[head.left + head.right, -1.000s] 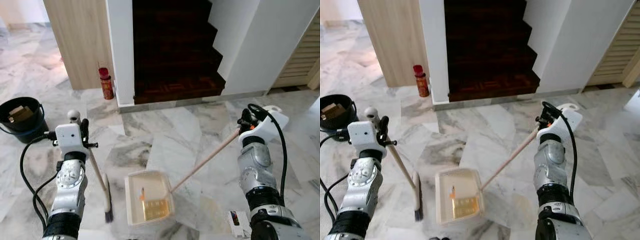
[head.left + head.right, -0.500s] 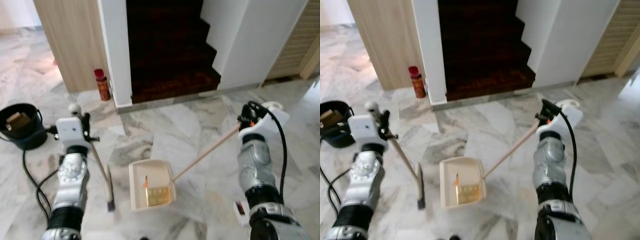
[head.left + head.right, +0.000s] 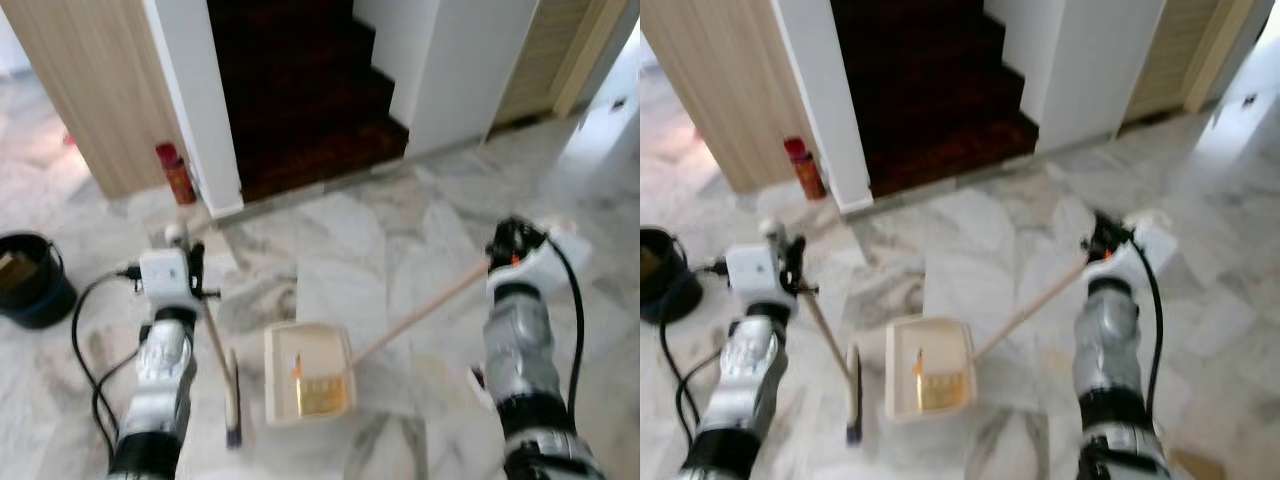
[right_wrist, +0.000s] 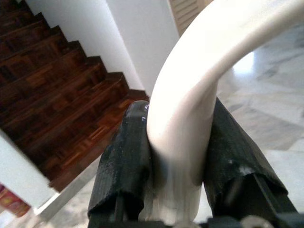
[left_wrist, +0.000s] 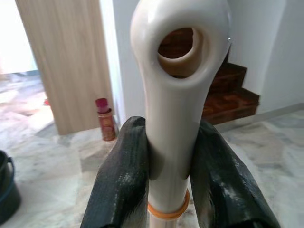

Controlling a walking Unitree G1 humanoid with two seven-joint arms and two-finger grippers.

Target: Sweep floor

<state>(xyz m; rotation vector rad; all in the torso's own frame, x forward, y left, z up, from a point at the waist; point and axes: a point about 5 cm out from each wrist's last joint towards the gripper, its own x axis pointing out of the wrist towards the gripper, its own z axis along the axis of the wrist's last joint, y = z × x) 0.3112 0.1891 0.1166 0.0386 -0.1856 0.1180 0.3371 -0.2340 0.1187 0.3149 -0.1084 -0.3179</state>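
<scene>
— What did the left gripper (image 5: pixel 168 175) have?
— Its two black fingers (image 5: pixel 121 183) were clamped on the cream handle of the broom (image 5: pixel 176 95), just under the hanging hole. The stick ran down and forward to the dark brush head (image 3: pixel 233 405), which rested on the marble floor (image 3: pixel 350 240) just left of the dustpan (image 3: pixel 305 372).
— And the right gripper (image 4: pixel 178 161)?
— Closed on the white curved grip of the dustpan handle (image 4: pixel 199 80). From there the long wooden pole (image 3: pixel 425 310) slanted down to the cream dustpan, which lay flat between the arms with a yellowish scrap inside.
— What lay beyond?
— Dark wooden stairs (image 3: pixel 290 90) between white walls, a red bottle (image 3: pixel 176 172) by the wall's foot, and a black bucket (image 3: pixel 28 280) well off to the left.
</scene>
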